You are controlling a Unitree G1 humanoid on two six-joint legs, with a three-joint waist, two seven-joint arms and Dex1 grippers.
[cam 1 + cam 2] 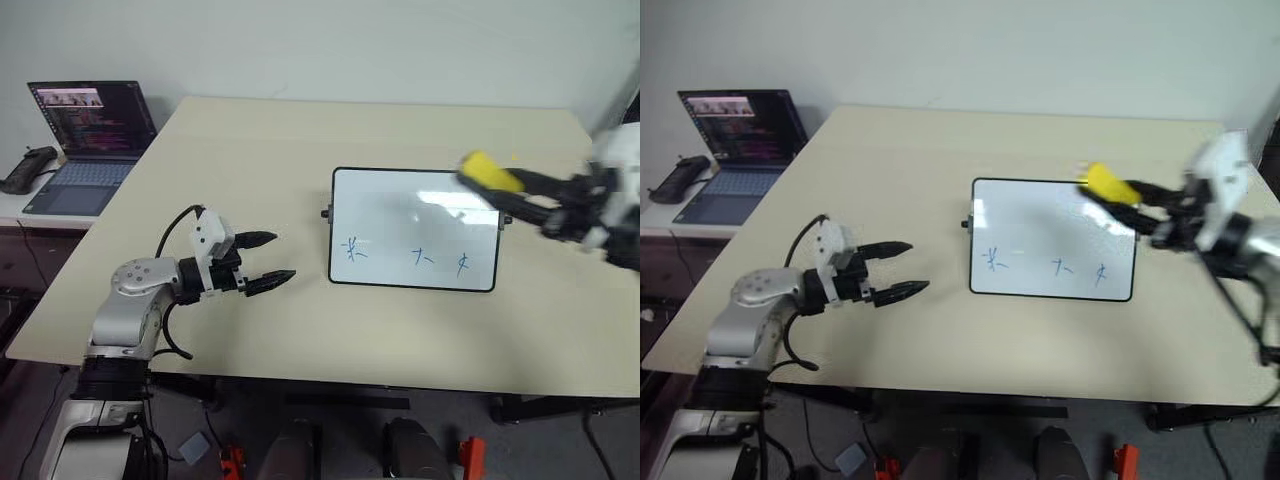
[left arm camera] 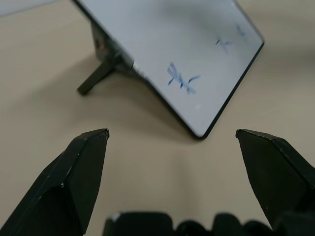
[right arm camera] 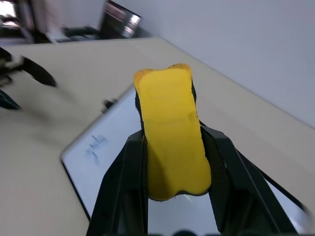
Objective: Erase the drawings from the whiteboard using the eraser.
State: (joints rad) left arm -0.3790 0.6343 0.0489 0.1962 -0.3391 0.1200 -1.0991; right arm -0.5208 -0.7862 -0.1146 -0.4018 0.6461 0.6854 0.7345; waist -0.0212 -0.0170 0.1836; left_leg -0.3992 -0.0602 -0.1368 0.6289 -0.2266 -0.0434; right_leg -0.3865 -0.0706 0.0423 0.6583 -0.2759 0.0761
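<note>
three blue drawings (image 1: pixel 412 256) sit in a row along the near edge of the whiteboard (image 1: pixel 400 215), which stands propped at a tilt on the beige table (image 1: pixel 280 170), right of centre. from the head camera, the right gripper (image 1: pixel 515 195) hangs above the board's far right corner, clamped on the yellow eraser (image 1: pixel 488 171), which is lifted clear of the surface. over on the left, the left gripper (image 1: pixel 272 258) hovers over bare table, well apart from the board's left edge, its two black fingers spread wide and empty. a laptop (image 1: pixel 88 140) sits open on a side desk at the far left.

left wrist view now: fingers (image 2: pixel 74 172) parted wide, nothing between them, and the whiteboard (image 2: pixel 147 44) straight ahead with one scribble (image 2: pixel 180 79) nearest and two more beyond.

right wrist view: the eraser (image 3: pixel 171 130) pinched tight between the black fingers (image 3: pixel 123 187), yellow face up, the whiteboard (image 3: pixel 98 162) below it with a blue mark (image 3: pixel 96 146) showing, and the other gripper (image 3: pixel 22 81) away across the table.
</note>
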